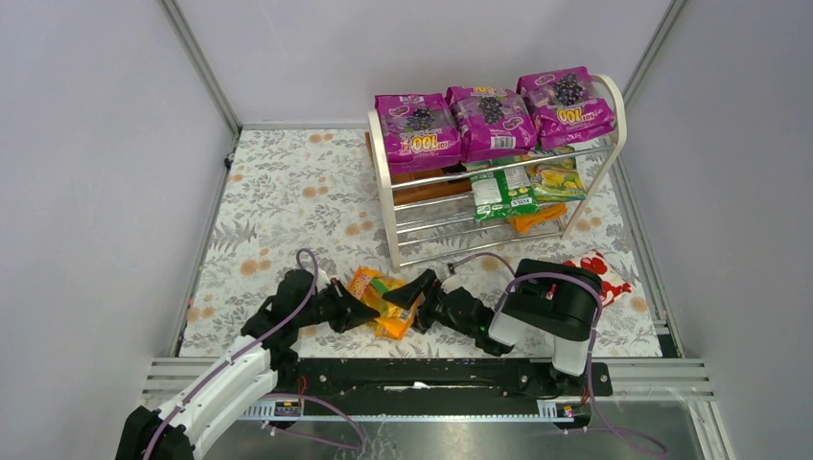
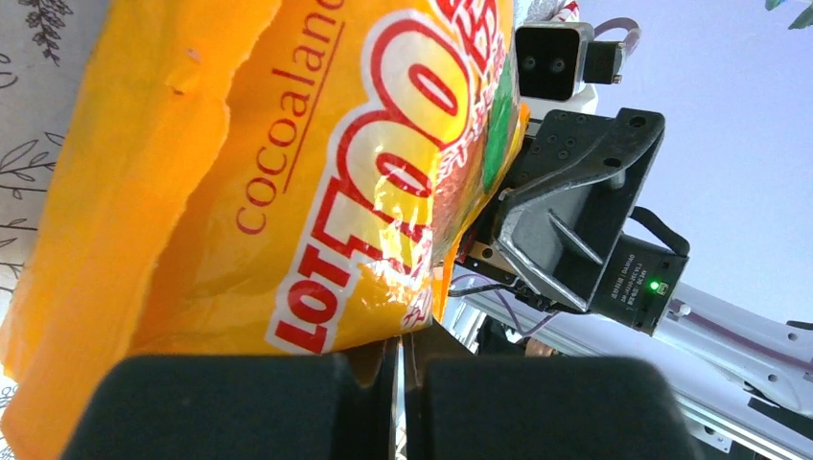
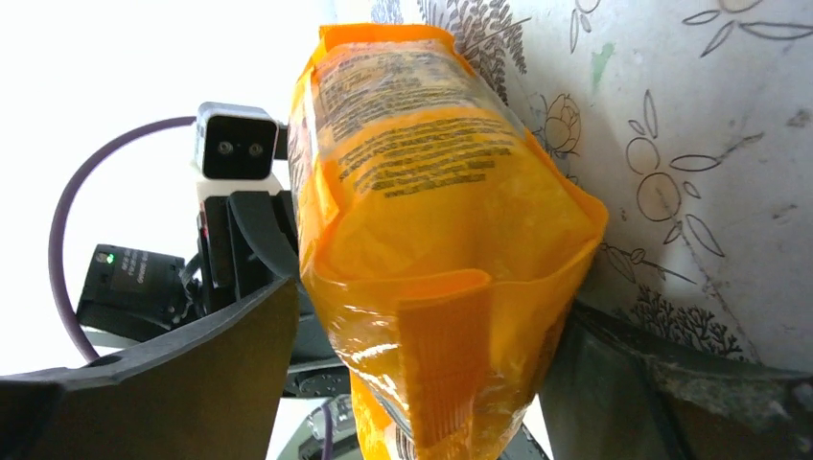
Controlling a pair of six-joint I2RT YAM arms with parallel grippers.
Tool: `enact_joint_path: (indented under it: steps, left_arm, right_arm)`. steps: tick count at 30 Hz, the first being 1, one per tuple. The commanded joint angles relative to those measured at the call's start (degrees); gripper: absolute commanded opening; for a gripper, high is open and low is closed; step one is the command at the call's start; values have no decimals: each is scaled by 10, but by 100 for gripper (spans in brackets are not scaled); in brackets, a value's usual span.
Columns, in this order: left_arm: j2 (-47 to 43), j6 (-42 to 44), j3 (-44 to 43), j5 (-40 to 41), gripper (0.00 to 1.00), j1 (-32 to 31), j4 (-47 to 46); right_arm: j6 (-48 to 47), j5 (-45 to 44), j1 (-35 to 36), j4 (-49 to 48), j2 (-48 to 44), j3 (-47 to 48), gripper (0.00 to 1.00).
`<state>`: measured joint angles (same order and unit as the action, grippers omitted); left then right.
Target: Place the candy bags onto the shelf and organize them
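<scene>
An orange candy bag is held between my two grippers near the table's front, below the shelf. My left gripper is shut on the bag's edge; in the left wrist view its fingers are pressed together under the bag. My right gripper is open, its jaws on either side of the bag's other end. Three magenta bags lie on the shelf's top tier. A green-white bag and a green-yellow bag lie on the middle tier, with another orange bag below.
A red-and-white heart-patterned package lies on the floral mat right of my right arm. A brown tray sits inside the shelf. Grey walls close in the left, right and back. A metal rail runs along the front edge.
</scene>
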<state>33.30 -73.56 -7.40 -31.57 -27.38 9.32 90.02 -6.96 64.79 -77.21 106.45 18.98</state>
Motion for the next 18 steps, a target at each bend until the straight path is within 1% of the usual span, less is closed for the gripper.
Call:
enact_joint_path:
  steps: [1,2,4,5,7,9,11,13,14,15,16,18]
  left_arm:
    - [-11,-20,11,-43,0,-3,-48]
    - [-10,-17,10,-44,0,-3,-49]
    - [-8,-8,6,-46,5,-3,-48]
    - [-6,-1,3,-49,9,-3,-47]
    - [-6,20,-8,-48,24,-4,-30]
    - [-6,46,-27,-36,34,-3,-4]
    - [-4,72,-47,-22,46,-4,25]
    - [2,106,-76,-2,54,-3,61]
    - [6,123,-90,6,62,-3,78]
    - [9,143,-105,17,68,-3,100]
    - [12,172,-124,35,72,-3,123]
    - [13,199,-156,58,78,-3,152]
  right_arm:
    - [-23,-64,2,-52,-20,4,83]
    - [-30,-65,2,-53,-24,5,78]
    - [-39,-64,2,-55,-27,4,69]
    - [-41,-65,3,-55,-29,2,65]
    - [-44,-68,3,-58,-34,-7,58]
    - [-49,-72,2,-57,-42,-16,50]
    - [-54,-73,2,-55,-50,-23,46]
    - [-57,-73,2,-55,-59,-32,43]
    - [-59,-73,2,-54,-65,-37,42]
    - [-60,-73,2,-51,-74,-43,41]
    - [-61,-74,2,-43,-87,-51,41]
    - [-64,-75,2,-22,-117,-75,40]
